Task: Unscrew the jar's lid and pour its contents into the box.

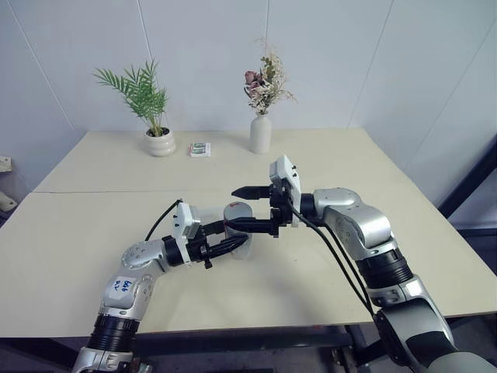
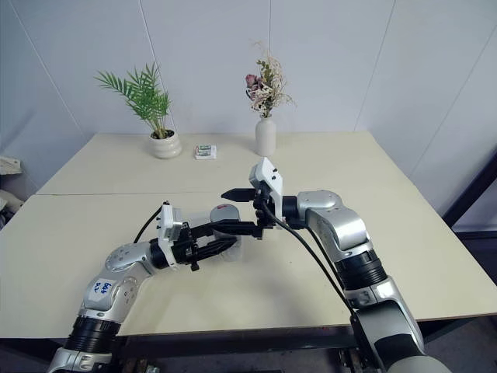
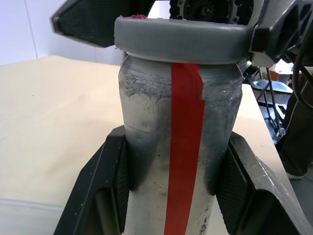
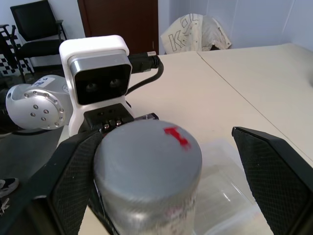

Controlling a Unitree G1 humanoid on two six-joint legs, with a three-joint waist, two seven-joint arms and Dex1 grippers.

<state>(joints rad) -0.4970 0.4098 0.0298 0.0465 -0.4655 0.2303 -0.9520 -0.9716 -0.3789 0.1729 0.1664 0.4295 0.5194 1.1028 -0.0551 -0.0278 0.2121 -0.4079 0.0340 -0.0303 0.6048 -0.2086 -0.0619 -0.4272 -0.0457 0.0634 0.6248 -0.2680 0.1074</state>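
Left pincer point(image 1: 233, 242) around grey cylindrical jar point(image 3: 180, 147); round grey lid point(image 4: 146, 161)

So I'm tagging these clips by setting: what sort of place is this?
Probably an office or lab room staged for a demo: a plain cream table against white wall panels, a potted plant, a vase of dried flowers, and a black chair by a door.

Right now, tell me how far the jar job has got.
Done: the left gripper is shut on the jar, holding it above the table. In hand: the right gripper has open jaws either side of the lid, which is on. Left: unscrewing, then pouring into the box.
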